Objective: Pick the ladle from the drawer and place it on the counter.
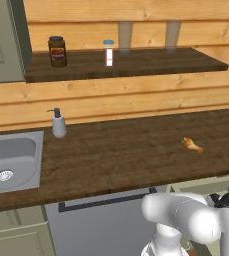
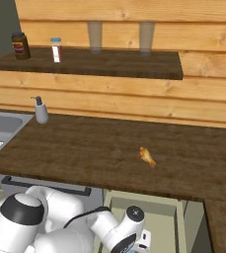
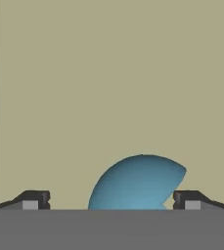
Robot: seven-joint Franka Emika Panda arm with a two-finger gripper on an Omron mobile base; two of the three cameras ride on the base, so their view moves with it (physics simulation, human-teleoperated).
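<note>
In the hand view, the light-blue round bowl of the ladle [image 3: 138, 183] lies on the pale grey-green floor of the drawer [image 3: 108, 73]. My gripper [image 3: 111, 204] is open just over it, one dark fingertip [image 3: 35, 200] on each side of the bowl and clear of it. The ladle's handle is hidden. From the right base view, the drawer [image 2: 180, 222] stands pulled out below the dark-brown wood-grain counter [image 2: 85, 148], and my arm reaches down into it. The drawer's rim [image 1: 201, 186] also shows under the counter [image 1: 121, 155] in the left base view.
A small orange-brown food piece [image 2: 147, 156] lies on the counter near the drawer. A steel sink [image 1: 11, 160] and a soap dispenser [image 1: 59, 123] are at the left. A grey dishwasher panel with a black bar handle [image 1: 106, 202] is left of the drawer. A shelf [image 1: 126, 62] holds jars.
</note>
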